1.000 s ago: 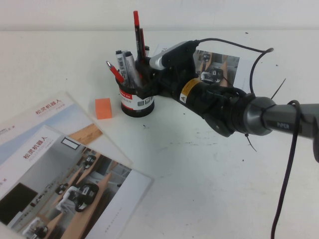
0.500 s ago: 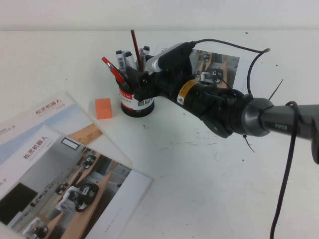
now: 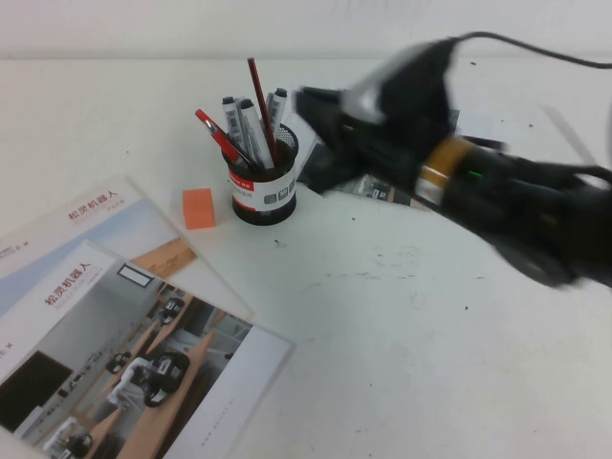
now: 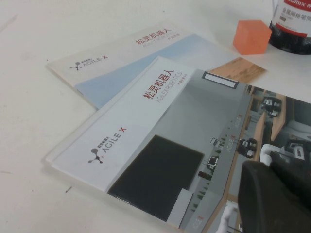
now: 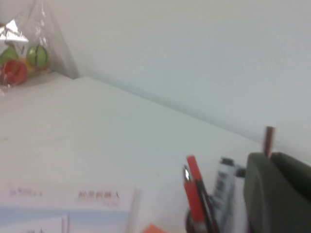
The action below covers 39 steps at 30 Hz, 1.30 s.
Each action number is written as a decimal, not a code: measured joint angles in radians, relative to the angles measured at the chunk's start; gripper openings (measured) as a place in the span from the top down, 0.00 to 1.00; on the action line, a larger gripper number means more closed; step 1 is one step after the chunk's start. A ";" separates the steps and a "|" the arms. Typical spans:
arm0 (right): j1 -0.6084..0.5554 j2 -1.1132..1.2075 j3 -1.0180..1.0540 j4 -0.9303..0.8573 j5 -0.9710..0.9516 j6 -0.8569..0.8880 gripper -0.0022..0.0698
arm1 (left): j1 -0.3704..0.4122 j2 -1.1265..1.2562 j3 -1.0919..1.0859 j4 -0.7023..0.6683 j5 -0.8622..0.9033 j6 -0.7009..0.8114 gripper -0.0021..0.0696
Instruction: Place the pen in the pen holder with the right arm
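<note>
High view: the pen holder (image 3: 262,187), a black mesh cup with a white and red label band, stands upright on the white worktop (image 3: 382,316) in the upper centre of the frame. The pen (image 3: 221,139), red-capped, rests inside the holder and leans toward the upper left, its cap projecting above the rim. Beside it in the same cup stand white markers with black caps (image 3: 240,120) and a thin dark-red pencil (image 3: 261,98), which rises highest. The right hand (image 3: 311,129) lies just right of the holder, motion-blurred, apart from the pen; it is closed. The right arm (image 3: 497,191) extends from it toward the right edge of the frame. An orange block (image 3: 199,207) sits just left of the holder. Two overlapping brochures (image 3: 105,335) fill the lower left.

Left wrist view: the left hand (image 4: 279,196) appears as a dark mass at the lower right, above the brochures; it is closed. The orange block and the holder's base occupy the upper right.

Right wrist view: the pen's red cap shows at lower centre.
</note>
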 joint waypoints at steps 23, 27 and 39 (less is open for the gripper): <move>-0.013 -0.926 0.603 0.221 0.591 -0.145 1.00 | 0.000 0.000 0.000 0.000 0.000 0.000 0.97; -0.023 -0.999 0.668 0.372 0.689 -0.144 1.00 | 0.000 0.000 0.000 0.000 0.000 0.000 0.97; -0.368 -1.446 0.949 0.362 0.752 -0.144 1.00 | 0.000 0.000 0.000 0.000 0.000 0.000 0.97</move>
